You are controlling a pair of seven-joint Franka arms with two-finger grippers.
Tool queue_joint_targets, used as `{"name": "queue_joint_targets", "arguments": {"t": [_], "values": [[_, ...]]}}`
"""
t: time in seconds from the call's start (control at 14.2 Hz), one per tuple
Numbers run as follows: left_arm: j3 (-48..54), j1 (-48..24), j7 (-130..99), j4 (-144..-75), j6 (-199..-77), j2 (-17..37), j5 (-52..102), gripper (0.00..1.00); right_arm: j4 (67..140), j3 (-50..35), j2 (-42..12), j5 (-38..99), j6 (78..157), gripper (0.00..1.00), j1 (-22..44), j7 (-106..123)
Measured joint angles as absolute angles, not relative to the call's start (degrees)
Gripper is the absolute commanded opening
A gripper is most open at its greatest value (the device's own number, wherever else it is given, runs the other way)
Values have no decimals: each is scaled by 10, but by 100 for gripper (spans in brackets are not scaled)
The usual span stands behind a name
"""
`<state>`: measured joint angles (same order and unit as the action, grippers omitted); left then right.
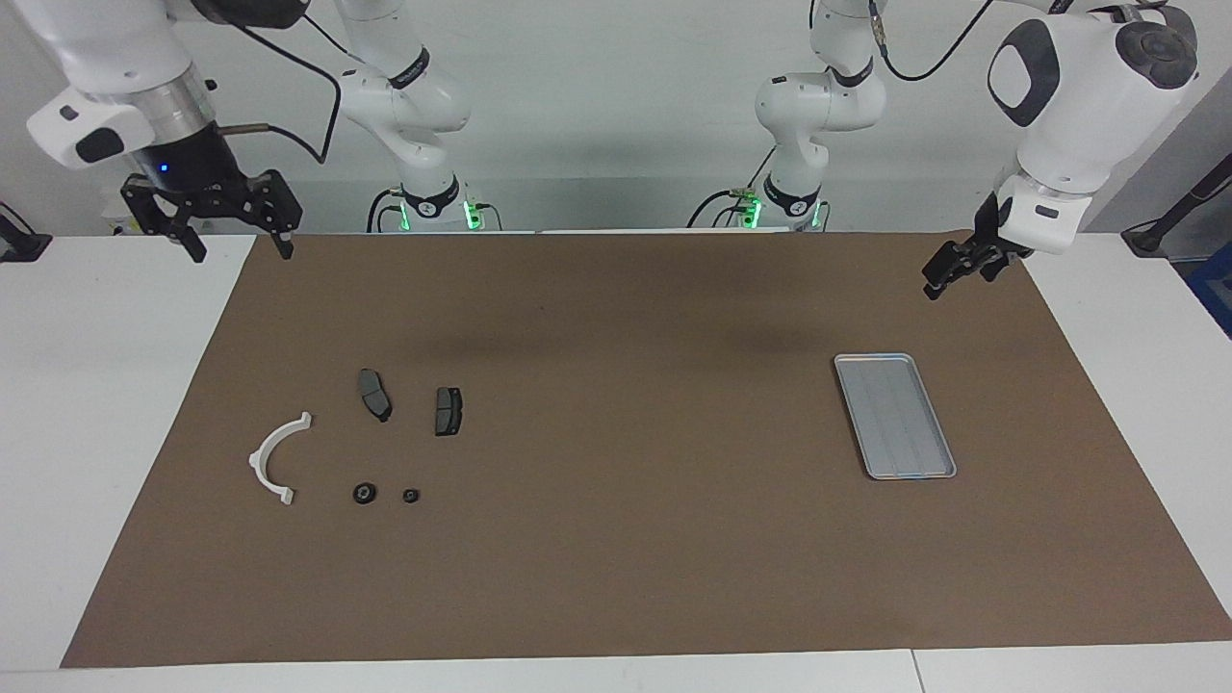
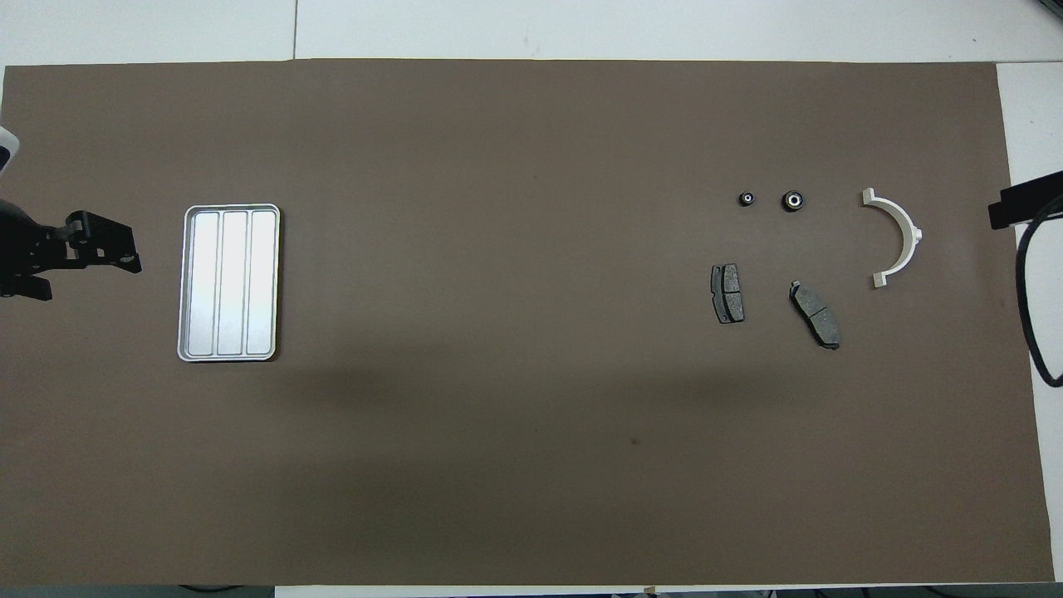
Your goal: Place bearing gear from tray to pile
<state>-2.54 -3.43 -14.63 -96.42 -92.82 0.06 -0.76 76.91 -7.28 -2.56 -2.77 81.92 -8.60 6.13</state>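
at overhead view's edge, right hand [image 2: 1026,212] half cut off

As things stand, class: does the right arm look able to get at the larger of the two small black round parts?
Probably yes. The right tool hangs open over the mat's edge at its own end of the table, and the larger round part lies bare on the mat beside the white arc, with nothing over it.
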Motion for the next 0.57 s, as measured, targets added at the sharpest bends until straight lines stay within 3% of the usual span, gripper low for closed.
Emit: {"name": "queue_joint_targets", "arguments": {"t": [0.57], "values": [[-25,-34,-146,-964,-928,1,-8,100,763,-73,39,-28,712,100,-86,61]]}}
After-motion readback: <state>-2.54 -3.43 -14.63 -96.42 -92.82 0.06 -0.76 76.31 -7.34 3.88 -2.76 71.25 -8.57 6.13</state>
